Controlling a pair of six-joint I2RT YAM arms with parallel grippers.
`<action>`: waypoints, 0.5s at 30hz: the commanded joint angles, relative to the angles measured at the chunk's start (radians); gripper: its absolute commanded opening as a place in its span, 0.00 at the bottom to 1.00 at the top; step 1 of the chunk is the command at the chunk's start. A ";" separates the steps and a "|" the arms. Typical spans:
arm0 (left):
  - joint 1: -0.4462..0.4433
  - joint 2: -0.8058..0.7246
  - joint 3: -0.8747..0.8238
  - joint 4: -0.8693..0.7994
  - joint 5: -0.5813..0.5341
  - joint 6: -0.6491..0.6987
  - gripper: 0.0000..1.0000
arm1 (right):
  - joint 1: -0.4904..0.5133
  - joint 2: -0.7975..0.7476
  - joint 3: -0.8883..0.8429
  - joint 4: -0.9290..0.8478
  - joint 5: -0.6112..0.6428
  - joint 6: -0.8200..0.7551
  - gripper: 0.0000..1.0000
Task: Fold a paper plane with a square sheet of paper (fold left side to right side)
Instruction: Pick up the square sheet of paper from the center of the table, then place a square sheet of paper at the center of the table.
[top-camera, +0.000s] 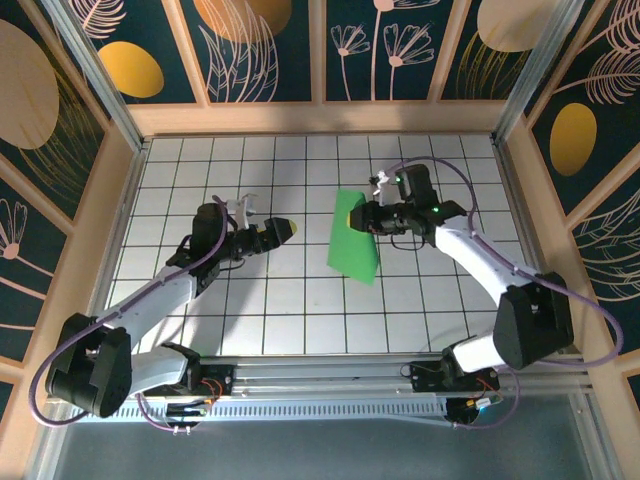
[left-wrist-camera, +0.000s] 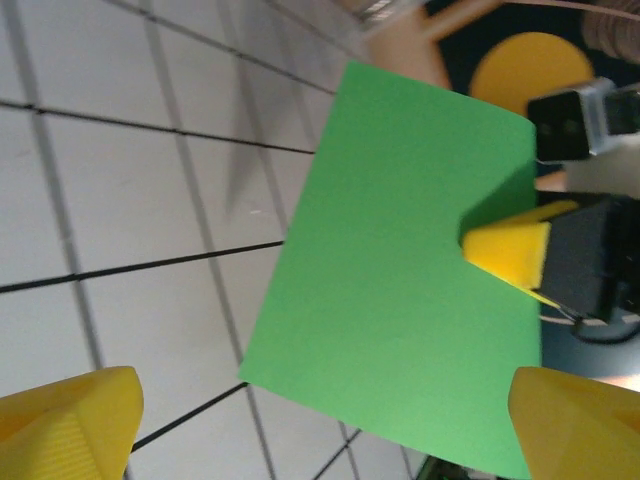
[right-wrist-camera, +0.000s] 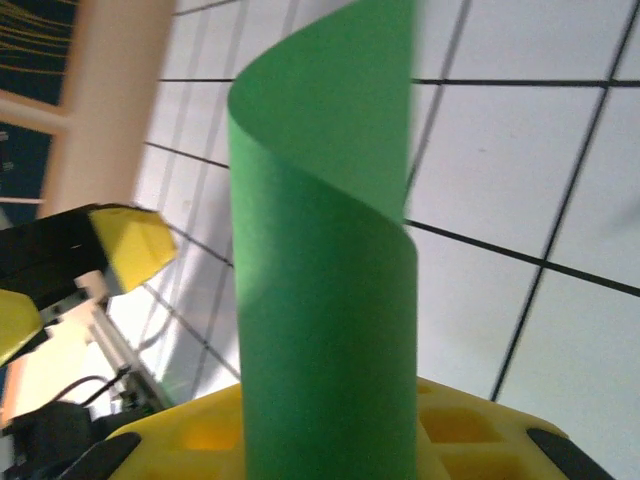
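We held the left tool (top-camera: 284, 231) wide open, arm stretched toward the green sheet (top-camera: 352, 245) our right tool (top-camera: 365, 216) pinched.

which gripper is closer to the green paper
Right. The right gripper pinches the green paper at its right edge; the left gripper is open, apart on its left.

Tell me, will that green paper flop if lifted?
Probably floppy: the green paper sheet curls over where the right claw pinches its edge. Likely very light too; that one small pinch seems to hold it up.
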 joint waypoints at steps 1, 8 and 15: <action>0.001 0.002 -0.015 0.176 0.142 0.006 0.94 | -0.006 -0.062 -0.006 0.016 -0.174 0.011 0.28; -0.002 0.054 -0.001 0.297 0.231 -0.039 0.95 | 0.004 -0.167 -0.018 0.160 -0.361 0.165 0.27; -0.057 0.096 0.058 0.362 0.284 -0.044 0.97 | 0.069 -0.195 -0.013 0.308 -0.417 0.280 0.27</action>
